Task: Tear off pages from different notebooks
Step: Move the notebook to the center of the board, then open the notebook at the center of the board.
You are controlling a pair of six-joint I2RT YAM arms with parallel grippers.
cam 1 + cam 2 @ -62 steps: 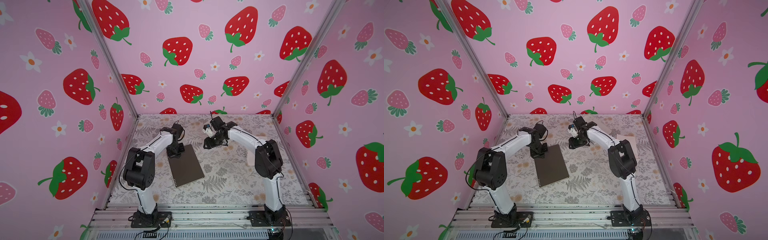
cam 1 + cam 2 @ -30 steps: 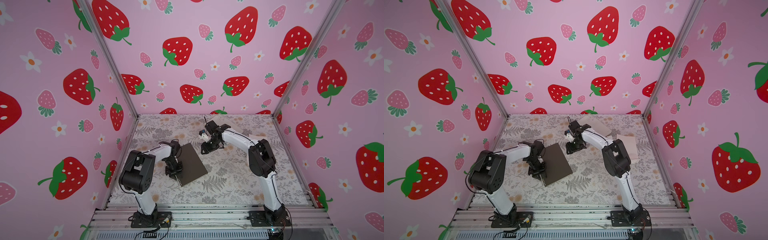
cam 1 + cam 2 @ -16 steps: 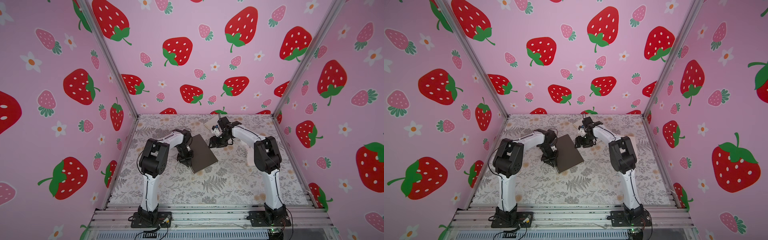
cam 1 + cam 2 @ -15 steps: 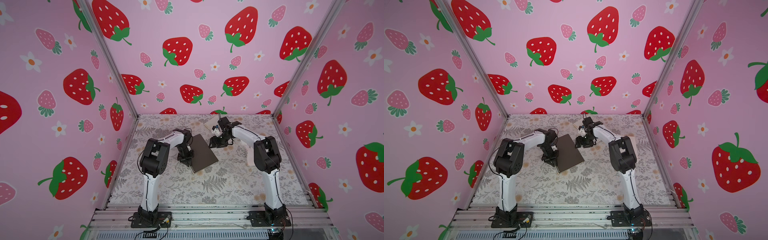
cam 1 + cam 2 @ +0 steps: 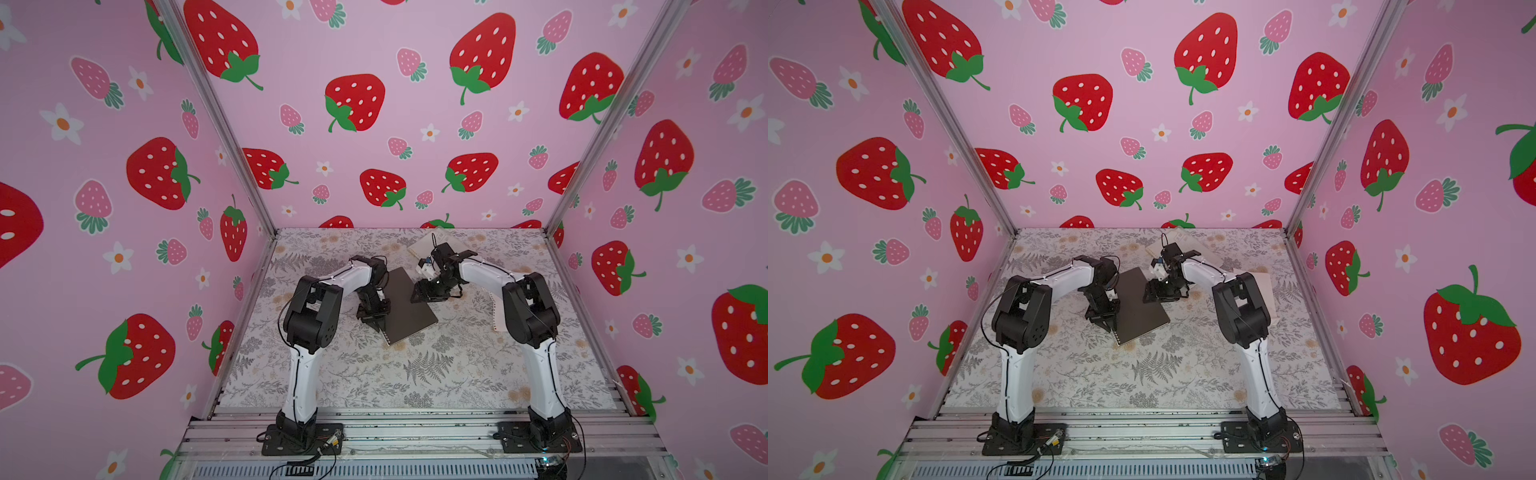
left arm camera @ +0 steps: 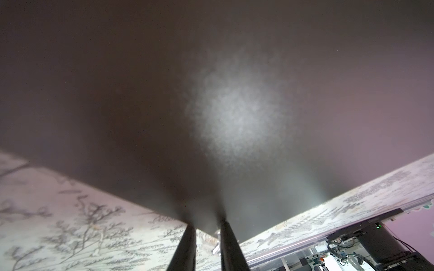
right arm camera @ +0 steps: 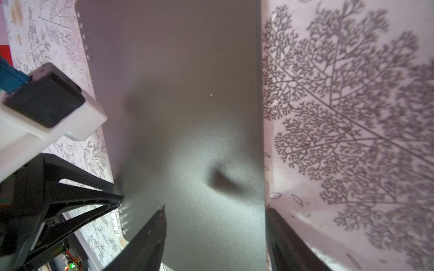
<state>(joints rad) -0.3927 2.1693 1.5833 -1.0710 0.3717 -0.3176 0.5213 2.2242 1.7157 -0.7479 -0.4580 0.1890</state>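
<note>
A dark brown-grey notebook (image 5: 409, 305) (image 5: 1142, 303) lies closed at an angle in the middle of the table, its spiral edge toward the left arm. My left gripper (image 5: 377, 325) (image 6: 206, 223) sits at that spiral edge near the front corner, its fingers close together and shut on the edge; its fingertips (image 7: 119, 199) show in the right wrist view. My right gripper (image 5: 419, 297) (image 7: 215, 207) hangs open over the cover's opposite edge, one finger above the cover, the other just off it. The cream notebook (image 5: 417, 248) lies at the back, partly hidden by the right arm. A loose page (image 5: 496, 311) rests at the right.
The table (image 5: 415, 374) has a fern-print cloth. Pink strawberry walls close in the left, back and right sides. A metal rail (image 5: 415, 428) with both arm bases runs along the front. The right arm's elbow stands over the loose page.
Over the last second the dark notebook slid right and toward the back with my left gripper, which narrowed onto its spiral edge. My right gripper opened wider. It still moved in the last half second.
</note>
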